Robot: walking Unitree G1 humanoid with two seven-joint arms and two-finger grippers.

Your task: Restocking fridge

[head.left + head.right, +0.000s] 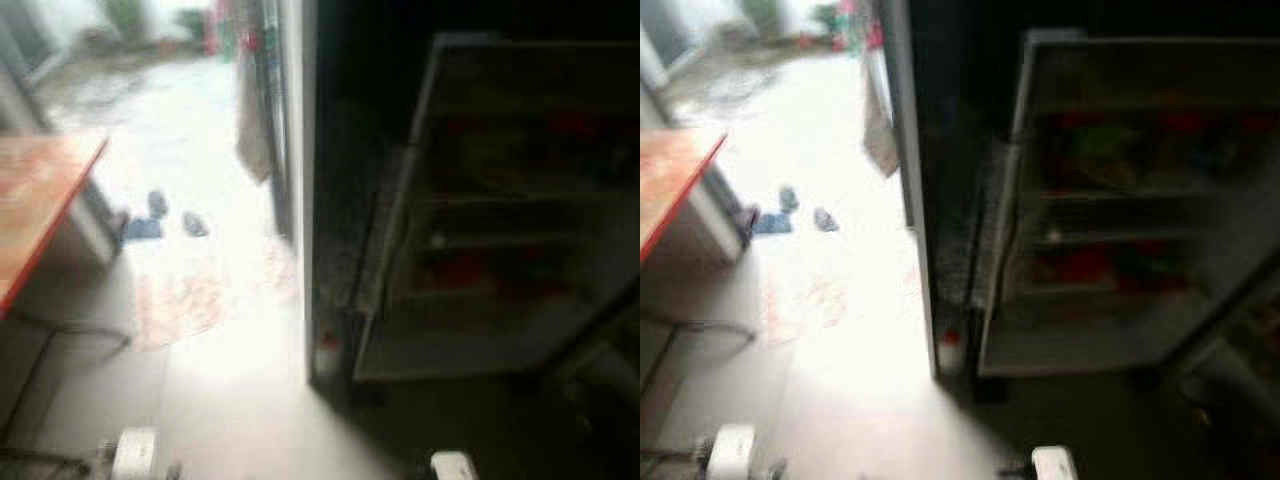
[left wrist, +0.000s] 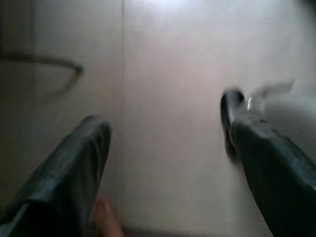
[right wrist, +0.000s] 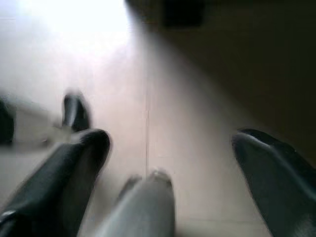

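The fridge point(image 1: 1110, 200) stands open ahead on my right, dark and blurred. Its shelves point(image 1: 1090, 270) hold red and green things that I cannot make out. Both arms hang low, their white wrists at the bottom edge of the eye views point(image 1: 135, 452) point(image 1: 452, 465). In the left wrist view my left gripper point(image 2: 165, 113) is open over pale floor tiles, with nothing between its fingers point(image 2: 84, 148). My right gripper point(image 3: 170, 140) is likewise open and empty above the floor, near the fridge's shadow.
An orange-topped table point(image 1: 40, 190) stands at my left. A patterned mat point(image 1: 185, 295) lies on the bright tiled floor, with a pair of dark shoes point(image 1: 160, 215) beyond it. A doorway point(image 1: 180, 60) opens at the back.
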